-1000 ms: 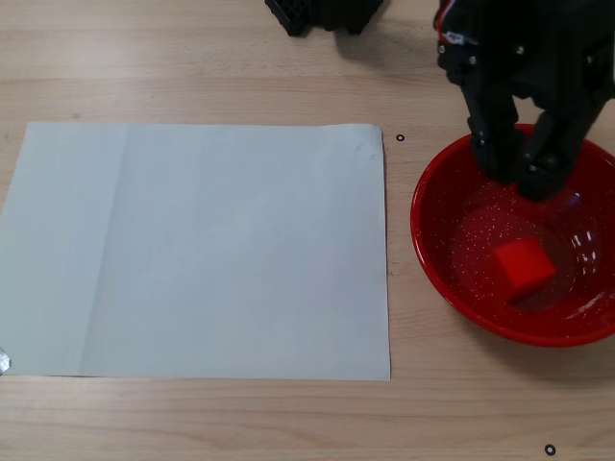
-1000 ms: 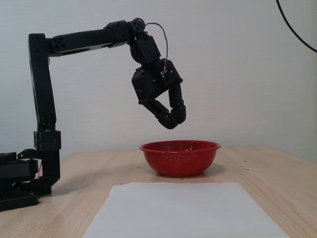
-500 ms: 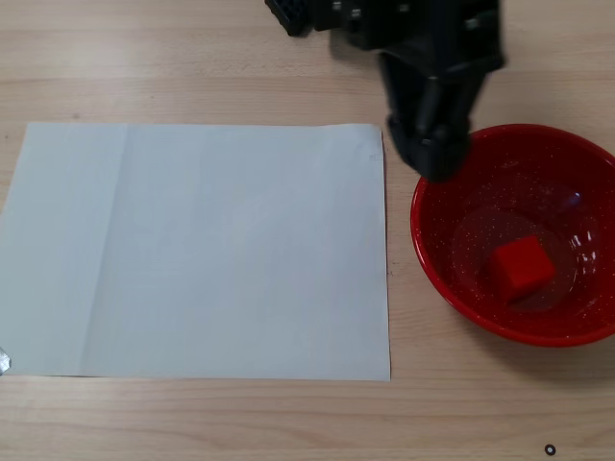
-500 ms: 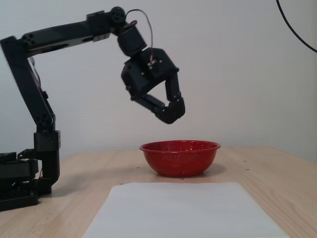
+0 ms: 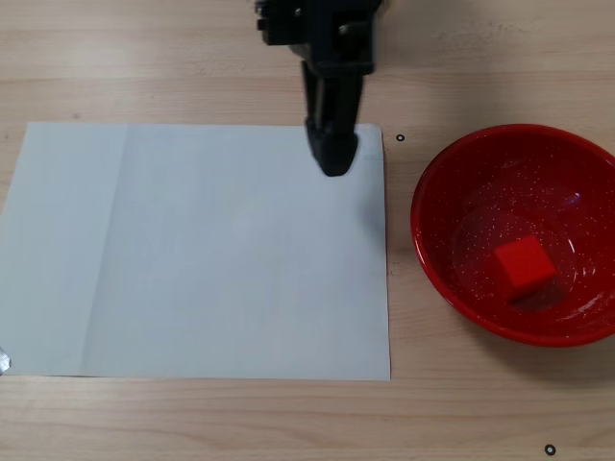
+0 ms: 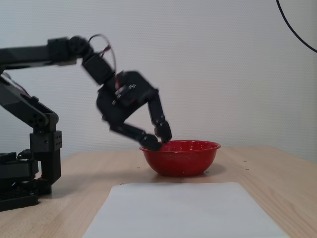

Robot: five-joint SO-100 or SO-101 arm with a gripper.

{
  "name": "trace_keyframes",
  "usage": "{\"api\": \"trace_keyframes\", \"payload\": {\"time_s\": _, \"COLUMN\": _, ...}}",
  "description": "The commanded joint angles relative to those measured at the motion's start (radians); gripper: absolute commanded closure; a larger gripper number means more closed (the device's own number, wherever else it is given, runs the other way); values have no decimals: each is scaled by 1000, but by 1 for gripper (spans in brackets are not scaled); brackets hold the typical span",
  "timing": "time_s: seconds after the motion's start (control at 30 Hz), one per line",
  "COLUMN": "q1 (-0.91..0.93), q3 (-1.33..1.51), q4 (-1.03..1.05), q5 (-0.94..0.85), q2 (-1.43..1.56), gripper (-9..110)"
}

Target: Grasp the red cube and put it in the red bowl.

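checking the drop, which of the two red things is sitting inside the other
The cube sits inside the bowl. It is the small plain-faced block on the bowl's speckled floor; the bowl is the wide round one on the table.

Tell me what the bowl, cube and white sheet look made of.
Red bowl: glossy, white-speckled, with glints; perhaps enamelled metal or plastic.
Red cube: smooth, plain, matte faces; likely plastic.
White sheet: thin and flat with a faint fold line; looks like paper.
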Motion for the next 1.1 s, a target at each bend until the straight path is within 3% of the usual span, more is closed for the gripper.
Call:
{"api": "trace_keyframes", "payload": {"time_s": 0.0, "q1": -11, "q3": 21, "q4": -69, "q5": 6, "q2": 121, "gripper": 101}}
{"api": "trace_keyframes", "payload": {"time_s": 0.3, "q1": 15, "q3": 430, "q4": -206, "q5": 20, "q2": 451, "gripper": 101}}
{"api": "trace_keyframes", "payload": {"time_s": 0.67, "q1": 46, "q3": 687, "q4": -337, "q5": 2, "q2": 649, "gripper": 101}}
{"api": "trace_keyframes", "payload": {"time_s": 1.07, "q1": 46, "q3": 687, "q4": -117, "q5": -144, "q2": 693, "gripper": 101}}
